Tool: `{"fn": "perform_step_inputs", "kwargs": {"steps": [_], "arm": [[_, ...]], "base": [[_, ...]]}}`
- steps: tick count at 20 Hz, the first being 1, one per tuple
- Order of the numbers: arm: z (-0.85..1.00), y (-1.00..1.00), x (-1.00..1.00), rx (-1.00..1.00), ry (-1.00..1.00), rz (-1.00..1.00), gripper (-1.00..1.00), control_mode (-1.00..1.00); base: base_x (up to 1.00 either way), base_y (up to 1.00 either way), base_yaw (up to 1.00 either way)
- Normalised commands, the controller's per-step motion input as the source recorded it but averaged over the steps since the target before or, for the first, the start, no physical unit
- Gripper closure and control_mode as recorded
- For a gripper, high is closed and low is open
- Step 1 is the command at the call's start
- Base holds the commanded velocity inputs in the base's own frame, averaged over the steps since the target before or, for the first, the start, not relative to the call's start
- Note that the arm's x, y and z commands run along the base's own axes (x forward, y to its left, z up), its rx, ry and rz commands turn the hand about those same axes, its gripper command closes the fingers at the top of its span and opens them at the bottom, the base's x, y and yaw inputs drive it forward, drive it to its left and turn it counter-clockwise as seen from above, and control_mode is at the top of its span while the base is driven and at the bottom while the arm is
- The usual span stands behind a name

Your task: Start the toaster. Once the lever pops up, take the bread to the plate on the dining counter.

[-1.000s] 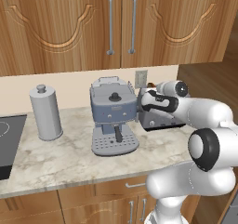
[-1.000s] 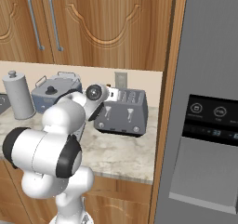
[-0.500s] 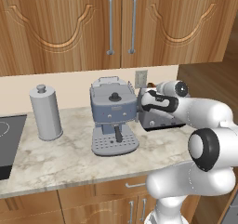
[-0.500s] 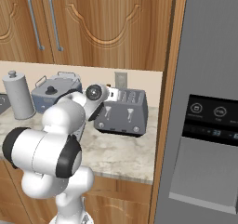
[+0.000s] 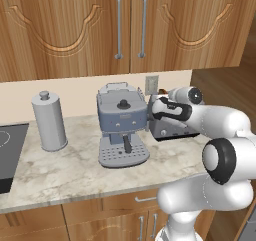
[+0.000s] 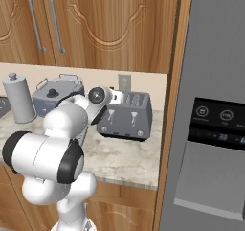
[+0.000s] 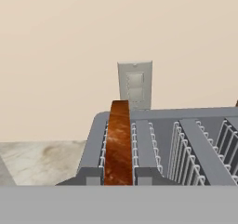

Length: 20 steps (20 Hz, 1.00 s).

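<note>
The dark-grey and silver toaster (image 6: 127, 112) stands on the wall counter beside the fridge, and its lower body (image 5: 172, 131) shows under my forearm. A brown slice of bread (image 7: 119, 144) stands upright in its leftmost slot, rising a little above the top of the toaster (image 7: 186, 135). My gripper (image 5: 151, 114) is at the toaster's left end, next to the espresso machine, and its fingers are apart. Its fingertips show on either side of the bread, but I cannot tell whether they touch the lever. The plate and the dining counter are out of view.
A blue-grey espresso machine (image 5: 122, 120) stands just left of the toaster. Further left are a silver canister (image 5: 48, 121) and a black cooktop (image 5: 7, 155). A tall grey fridge (image 6: 210, 129) closes the right side. Wooden cabinets hang overhead, and a wall outlet (image 7: 135, 85) sits behind the toaster.
</note>
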Motion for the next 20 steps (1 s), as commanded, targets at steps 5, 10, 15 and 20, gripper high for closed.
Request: {"fn": "perform_step_inputs", "kwargs": {"steps": [5, 10, 15, 20], "arm": [[0.15, 0.00, 0.00, 0.00, 0.00, 0.00, 1.00, -1.00], [0.25, 0.00, -0.04, 0.00, -0.04, 0.00, 1.00, -1.00], [0.35, 0.00, -0.08, 0.00, -0.08, 0.00, 1.00, -1.00], [0.34, 0.00, -0.14, 0.00, -0.03, 0.00, 1.00, -1.00]], "base": [[0.00, 0.00, 0.00], [0.00, 0.00, 0.00], [0.00, 0.00, 0.00], [0.00, 0.00, 0.00]]}}
